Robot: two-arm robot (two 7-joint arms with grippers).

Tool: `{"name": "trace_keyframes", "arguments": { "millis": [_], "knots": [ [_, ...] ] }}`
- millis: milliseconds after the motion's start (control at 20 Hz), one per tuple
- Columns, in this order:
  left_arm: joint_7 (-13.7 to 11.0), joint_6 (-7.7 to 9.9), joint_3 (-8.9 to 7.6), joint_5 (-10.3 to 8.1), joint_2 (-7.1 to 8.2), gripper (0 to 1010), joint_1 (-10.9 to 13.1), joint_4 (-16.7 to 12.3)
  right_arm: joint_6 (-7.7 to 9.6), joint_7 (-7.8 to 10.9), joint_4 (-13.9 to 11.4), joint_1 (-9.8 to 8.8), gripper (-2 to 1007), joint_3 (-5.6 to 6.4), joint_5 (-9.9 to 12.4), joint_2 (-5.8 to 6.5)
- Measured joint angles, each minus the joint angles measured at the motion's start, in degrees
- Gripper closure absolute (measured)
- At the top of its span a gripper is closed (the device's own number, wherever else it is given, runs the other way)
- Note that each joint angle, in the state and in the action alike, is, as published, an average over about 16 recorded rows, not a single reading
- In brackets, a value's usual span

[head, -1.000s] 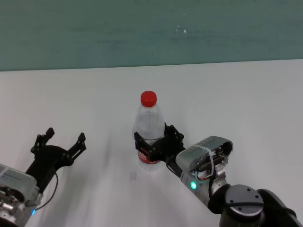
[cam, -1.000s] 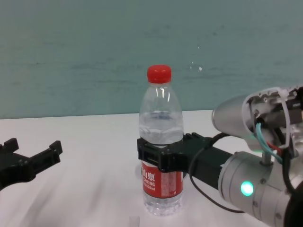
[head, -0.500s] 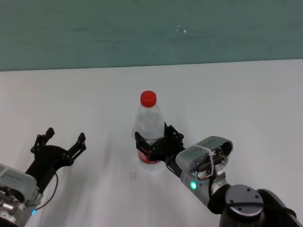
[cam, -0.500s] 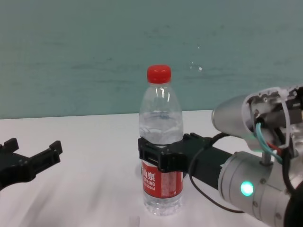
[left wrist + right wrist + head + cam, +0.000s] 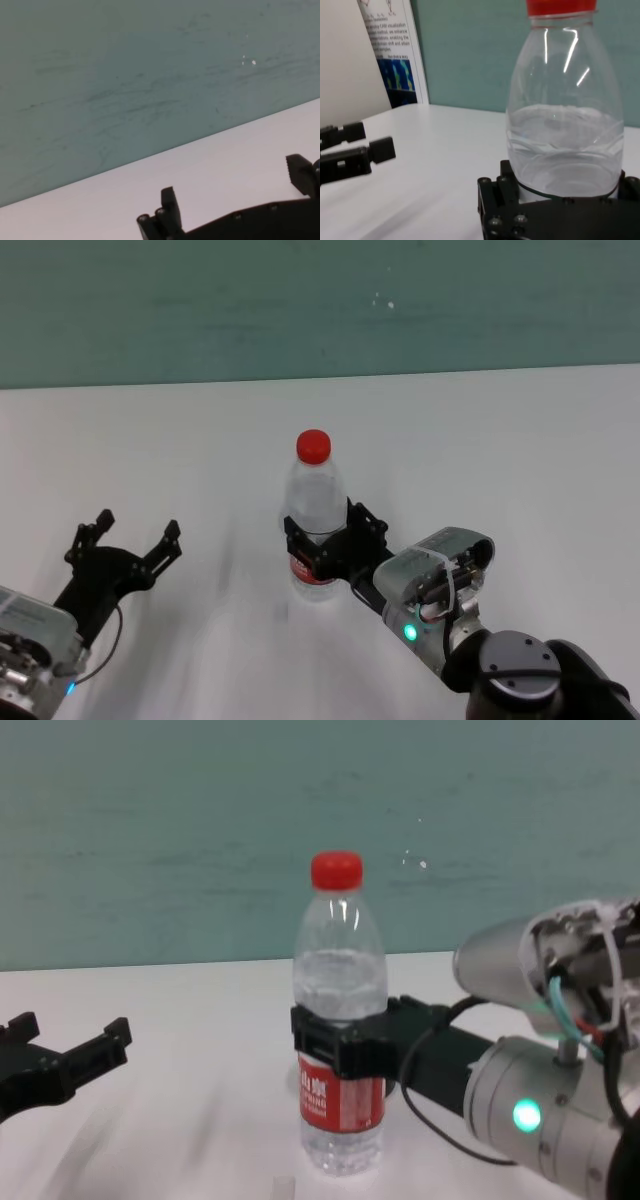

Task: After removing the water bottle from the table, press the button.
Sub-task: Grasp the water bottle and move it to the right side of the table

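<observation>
left gripper (image 5: 127,543): parked low at the left edge of the desk (image 5: 520,450), fingers spread wide with nothing between them. It's well apart from the bottle, which is off to its right.

gap in the middle: just bare white desk between the left gripper and the bottle, nothing sitting in the way there.

water bottle (image 5: 314,530): upright, red cap (image 5: 314,444) on top, water filling it up to around the shoulder. It sits right inside the right gripper, with the red-and-white label (image 5: 341,1089) showing just below the gripper's fingers. Can't really tell if the base is on the desk or a hair off it.

right gripper (image 5: 331,543): clamped tight on the water bottle around its middle, one black finger on each side. The arm (image 5: 440,600) runs back toward the near right corner, green light (image 5: 409,632) glowing on it.

behind everything: a teal wall (image 5: 320,310) runs along the far edge of the desk, past the bottle from the right gripper.

off to the side: the right wrist view catches a poster board (image 5: 390,55) with printed text and a blue picture, beyond the left gripper.

button: can't see it in any of the views.
</observation>
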Motion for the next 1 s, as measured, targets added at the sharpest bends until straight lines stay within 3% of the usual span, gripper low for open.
{"name": "trace_keyframes", "arguments": {
  "millis": [400,650,1000],
  "knots": [
    [0.00,0.00,0.00,0.00,0.00,7,0.00,0.00,-1.41,-0.84,-3.76,-1.64,281,2.09,0.24,1.41],
    [0.00,0.00,0.00,0.00,0.00,7,0.00,0.00,-2.18,-2.29,-6.88,-3.77,281,4.76,0.17,2.47],
    [0.00,0.00,0.00,0.00,0.00,7,0.00,0.00,-3.01,-4.47,-10.47,-7.55,281,9.37,-0.17,3.47]
  ]
}}
